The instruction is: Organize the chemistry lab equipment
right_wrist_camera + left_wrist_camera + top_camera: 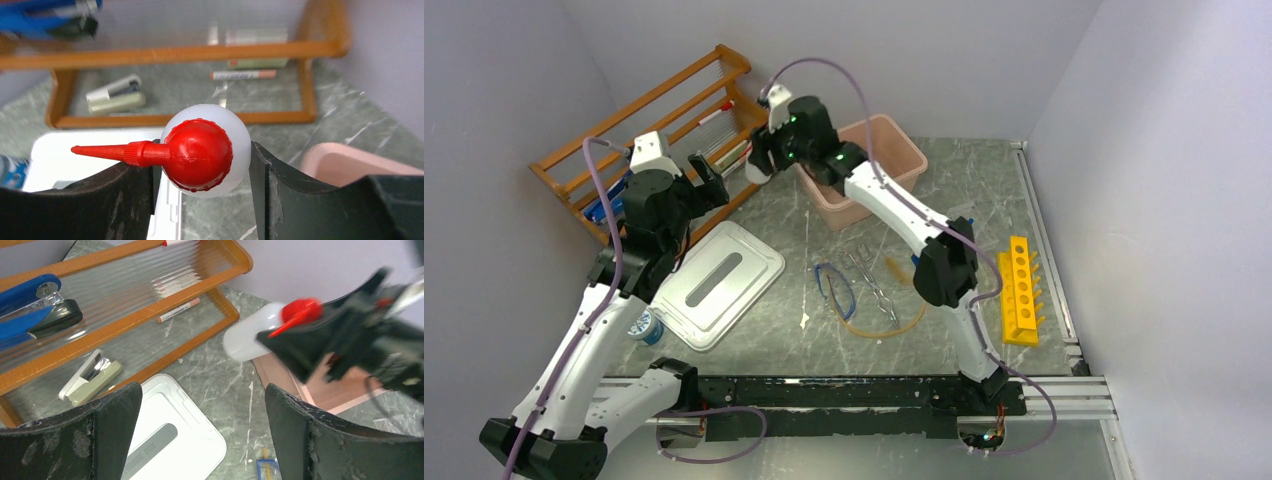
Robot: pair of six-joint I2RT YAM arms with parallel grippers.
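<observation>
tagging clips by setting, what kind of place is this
Probably a staged robot test cell posing as a chemistry bench, not a real lab: plain white walls box in the table, with a yellow tube rack, blue goggles and a red-capped squeeze bottle.

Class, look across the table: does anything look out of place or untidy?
Yes. The white lid lies flat on the table, off the pink tub. The goggles, tongs and tubing lie jumbled together mid-table.
</observation>
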